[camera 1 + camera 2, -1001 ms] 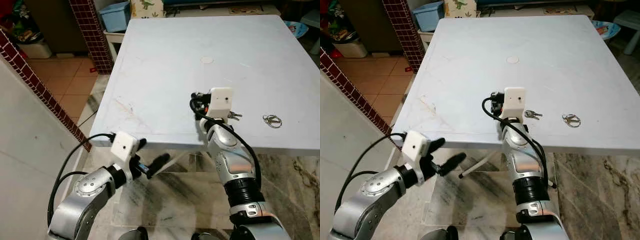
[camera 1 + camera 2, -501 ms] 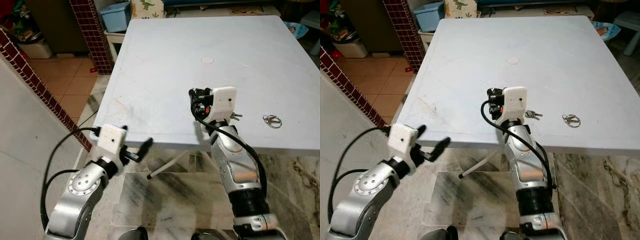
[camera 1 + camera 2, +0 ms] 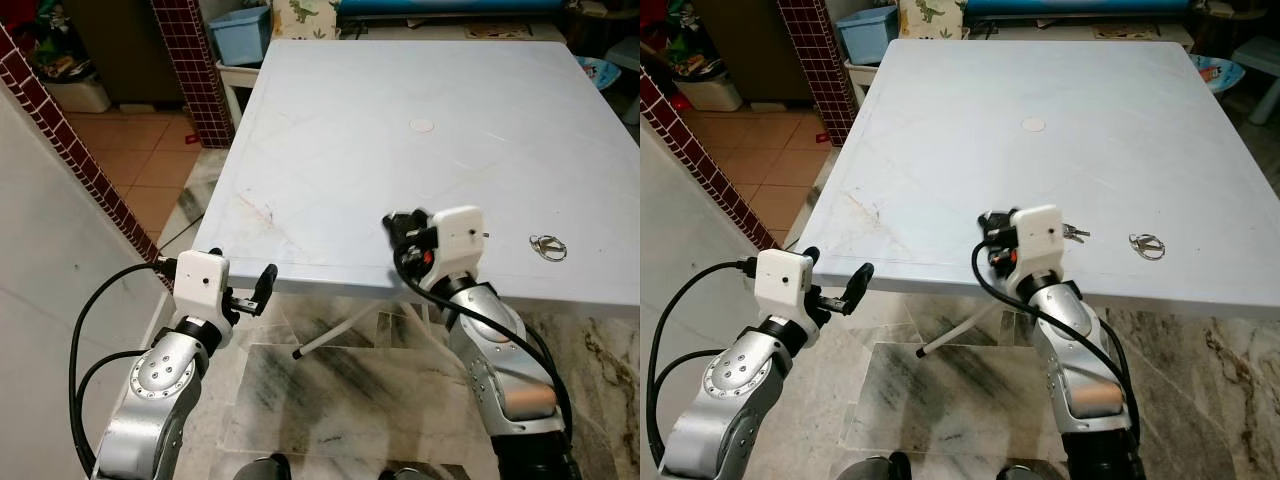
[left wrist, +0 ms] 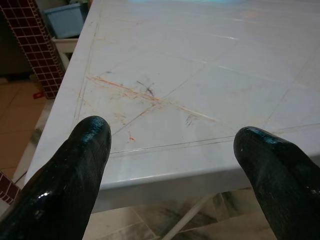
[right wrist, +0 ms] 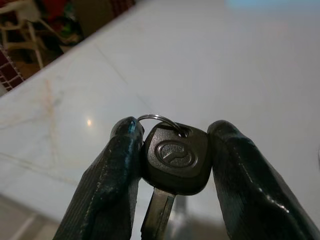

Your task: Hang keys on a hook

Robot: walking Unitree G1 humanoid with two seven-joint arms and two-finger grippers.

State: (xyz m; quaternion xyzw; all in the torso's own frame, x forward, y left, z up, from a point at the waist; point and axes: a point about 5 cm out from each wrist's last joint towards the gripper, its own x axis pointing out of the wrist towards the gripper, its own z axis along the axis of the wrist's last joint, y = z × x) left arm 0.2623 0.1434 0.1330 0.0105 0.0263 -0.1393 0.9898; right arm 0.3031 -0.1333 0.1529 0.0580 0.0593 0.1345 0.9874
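Note:
In the right wrist view my right gripper is shut on a black-headed key with a thin steel ring, held over the white table. That wrist, with its white camera box, hovers over the table near its front edge. Small keys lie on the table just right of the box. A loose key ring lies further right. My left gripper is open and holds nothing; it hangs just off the table's front left corner, facing the edge.
A small white disc lies mid-table. A dark red brick pillar and a blue bin stand beyond the table's far left corner. A brick-edged wall runs along my left. Folding legs cross under the table.
My left gripper has moved forward and swung left, up to the table's front edge. My right gripper has drawn back toward the front edge. The keys and ring on the table have stayed put.

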